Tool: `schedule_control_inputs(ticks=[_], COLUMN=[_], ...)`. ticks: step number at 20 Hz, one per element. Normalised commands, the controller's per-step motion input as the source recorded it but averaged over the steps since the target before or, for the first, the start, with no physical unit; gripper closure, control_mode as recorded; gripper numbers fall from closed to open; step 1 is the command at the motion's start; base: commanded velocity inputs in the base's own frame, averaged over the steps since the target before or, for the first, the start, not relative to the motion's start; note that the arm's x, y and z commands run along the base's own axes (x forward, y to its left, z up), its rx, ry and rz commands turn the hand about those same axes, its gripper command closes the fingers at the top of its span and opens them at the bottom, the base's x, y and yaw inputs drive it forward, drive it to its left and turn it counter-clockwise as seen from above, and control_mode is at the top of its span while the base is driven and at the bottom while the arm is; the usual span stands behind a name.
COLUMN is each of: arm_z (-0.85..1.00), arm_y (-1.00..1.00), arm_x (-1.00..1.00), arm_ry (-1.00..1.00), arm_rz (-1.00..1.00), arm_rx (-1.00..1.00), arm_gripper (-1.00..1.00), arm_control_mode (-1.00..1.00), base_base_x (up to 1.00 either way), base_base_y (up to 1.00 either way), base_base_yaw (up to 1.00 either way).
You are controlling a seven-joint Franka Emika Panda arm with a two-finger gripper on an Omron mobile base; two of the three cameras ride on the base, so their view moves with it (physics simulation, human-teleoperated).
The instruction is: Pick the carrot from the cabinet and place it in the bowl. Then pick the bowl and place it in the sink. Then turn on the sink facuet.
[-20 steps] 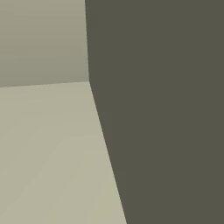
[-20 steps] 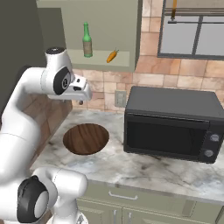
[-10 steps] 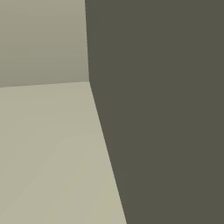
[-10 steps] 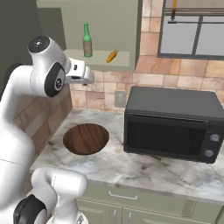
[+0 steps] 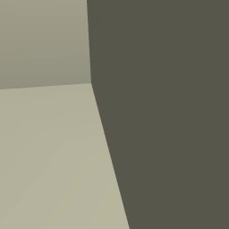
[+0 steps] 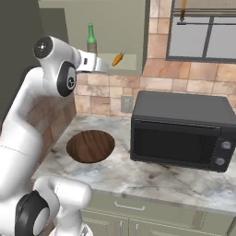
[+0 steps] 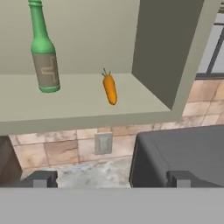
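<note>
A white robot arm raises its gripper (image 6: 105, 65) toward an open wall cabinet (image 6: 133, 27), jaws spread wide and empty, in what looks like the approach to the first pick. The carrot (image 7: 110, 89) lies on the cabinet shelf (image 7: 74, 107) with its green stem pointing to the back wall, well apart from a green bottle (image 7: 43, 51) standing upright beside it, so the fingers should have room to come in without knocking the glass. In the hand view the two fingertips (image 7: 41, 179) sit below the shelf edge, straddling the carrot's line but not yet level with it; the hand seems to need more height and reach before closing. On the marble worktop (image 6: 156, 177) below, the bowl (image 6: 90, 145) waits empty, just left of a black microwave (image 6: 182, 129), placed almost directly under the cabinet so the drop is short. The shelf lip is the likely hazard for the low-riding fingers
</note>
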Motion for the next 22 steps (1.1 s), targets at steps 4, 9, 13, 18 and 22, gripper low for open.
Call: schedule_control_inputs(ticks=[4,9,13,18,22], arm_z=[0.0,0.0,0.0,0.0,-0.04], arm_y=[-0.11,-0.11,-0.21,-0.16,-0.02], arm_x=[0.59,0.45,0.36,0.31,0.4], arm_ry=[-0.07,-0.01,0.0,0.01,0.0], arm_rz=[-0.14,-0.07,-0.01,0.0,0.0], arm_rx=[0.02,0.06,0.08,0.07,0.0], arm_gripper=[-1.0,-1.0,-1.0,-1.0,-1.0], arm_control_mode=[-1.0,-1.0,-1.0,-1.0,-1.0], base_base_x=[0.0,0.0,0.0,0.0,0.0], base_base_y=[0.0,0.0,0.0,0.0,0.0], base_base_yaw=[0.0,0.0,0.0,0.0,0.0])
